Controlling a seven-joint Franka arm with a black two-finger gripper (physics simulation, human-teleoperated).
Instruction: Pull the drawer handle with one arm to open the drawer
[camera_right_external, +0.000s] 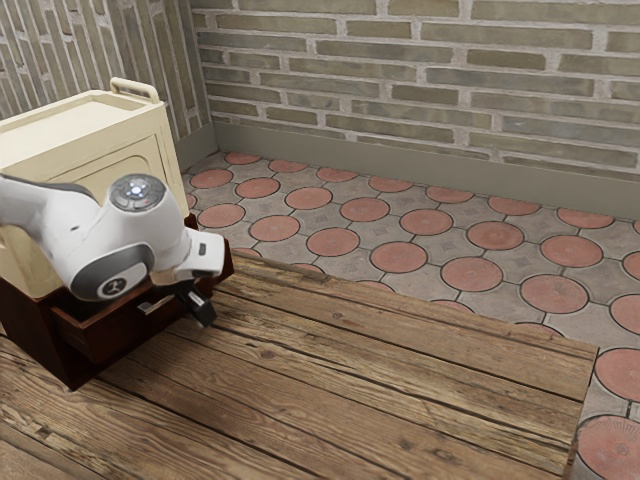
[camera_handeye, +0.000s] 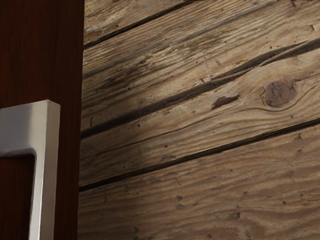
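Grey-brown bricks, rough and long like flat blocks, make up the wall (camera_right_external: 400, 80), well beyond the fingers (camera_right_external: 204, 313). Round reddish tiles dot the grey floor (camera_right_external: 399, 253), which lies past the wooden tabletop (camera_right_external: 400, 400). That tabletop is under the fingers, made of long brown boards with wavy lines, dark cracks and a round knot. Higher than the fingers, toward the exterior view's left, is a big cream box (camera_right_external: 110, 145). It looks smooth, with soft corners, and has a rounded loop (camera_right_external: 135, 89) on top. The box sits on a dark red-brown cabinet (camera_right_external: 35, 340) that looks like wood and has straight sides. The white and grey arm (camera_right_external: 60, 235) is smooth and round, and it bends down toward the fingers. Close to the fingers is the drawer (camera_right_external: 112, 337), flat and dark red-brown, sticking a little way out of the cabinet. Its handle (camera_handeye: 51, 132) is shiny silver metal, with flat sides and a squared corner. It is near the fingers, toward the exterior view's left. I cannot tell if the fingers are apart, together or holding the handle.
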